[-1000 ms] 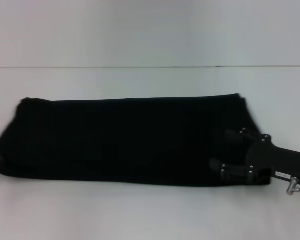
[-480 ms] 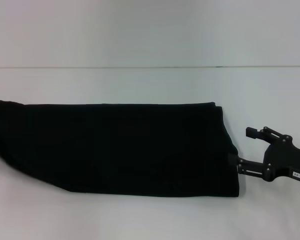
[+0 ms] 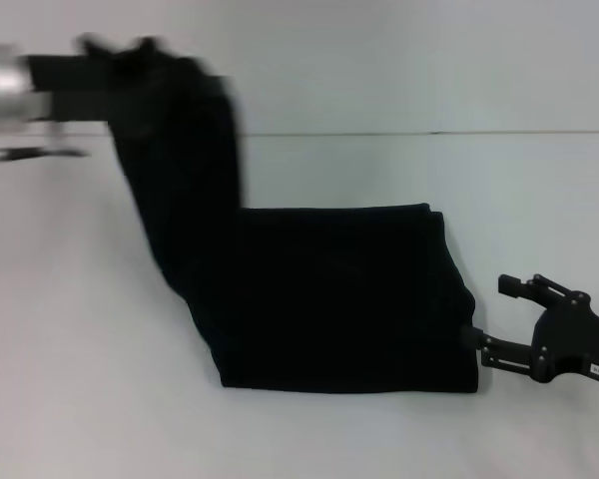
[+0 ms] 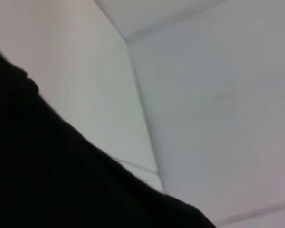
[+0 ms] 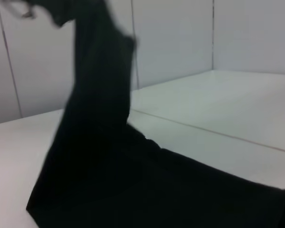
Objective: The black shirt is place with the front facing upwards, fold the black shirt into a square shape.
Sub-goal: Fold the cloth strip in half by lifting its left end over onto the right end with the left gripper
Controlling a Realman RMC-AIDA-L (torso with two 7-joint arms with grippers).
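The left hand (image 3: 55, 75) is seen high up at the far left, and one end of the black shirt (image 3: 329, 299) is pinched in it. The hand looks smeared, with a shiny silver arm part behind it. From there the soft, plain black cloth hangs down in a long strip. The rest of the one shirt is laid flat on the table (image 3: 299, 439) in the middle, folded into a long band with straight edges. No letters can be seen on it. The right hand (image 3: 499, 319) is held low at the right, just beside the shirt's right edge, with its two thin black fingers spread apart and nothing between them. The table is smooth and white.
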